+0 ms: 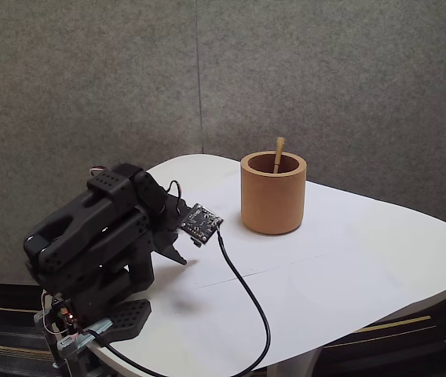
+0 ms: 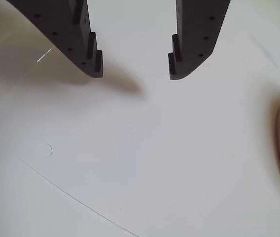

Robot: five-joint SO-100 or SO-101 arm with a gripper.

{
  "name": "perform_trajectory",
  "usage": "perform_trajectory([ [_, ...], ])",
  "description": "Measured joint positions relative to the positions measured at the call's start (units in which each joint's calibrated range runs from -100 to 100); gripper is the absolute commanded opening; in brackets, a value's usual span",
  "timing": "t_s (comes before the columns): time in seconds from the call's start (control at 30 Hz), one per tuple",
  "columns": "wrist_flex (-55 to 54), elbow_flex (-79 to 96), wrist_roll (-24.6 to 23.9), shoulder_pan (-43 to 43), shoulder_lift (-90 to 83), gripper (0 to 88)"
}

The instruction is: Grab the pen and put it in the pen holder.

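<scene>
Pen [image 1: 278,155] is inside the pen holder [image 1: 273,193], leaning vs. the far wall w/ its tan tip poking just above the rim. So the placing looks done; judging from how things lie, the task is at its end and only parking the arm remains.

Gripper [image 2: 135,69] is empty: in the wrist view the two black fingers [image 2: 88,54] are only partly open, nothing between them, only bare white table [image 2: 145,163] below. The holder's orange-brown wall shows at the right edge of the wrist view, well apart from the fingertips.

In the fixed view the arm [image 1: 97,228] sits folded low, left of the holder and nearer the cam, w/ its base at the table's front-left corner. It hangs close over the tabletop; can't tell if it touches.

Next move, as I read it: nothing to grasp. At most, fold fully to rest w/o swinging toward the holder, since a bump could tip the cup or knock the stick out.

Around the holder: a small circuit board / cam module [image 1: 201,223] hangs off the wrist, left of the holder and just clear of it. A black cable [image 1: 246,290] runs from that board across the table, front-left of the holder, looping down toward the table's front edge. It isn't the pen, but it could snag or drag during arm motion. Grey felt wall panels [image 1: 325,71] stand behind the holder. Nothing else lies btw gripper and cup.
</scene>
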Motion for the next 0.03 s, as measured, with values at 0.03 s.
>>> perform_trajectory([
  [0.03,0.0,0.0,0.0,0.0,0.0,18.2],
])
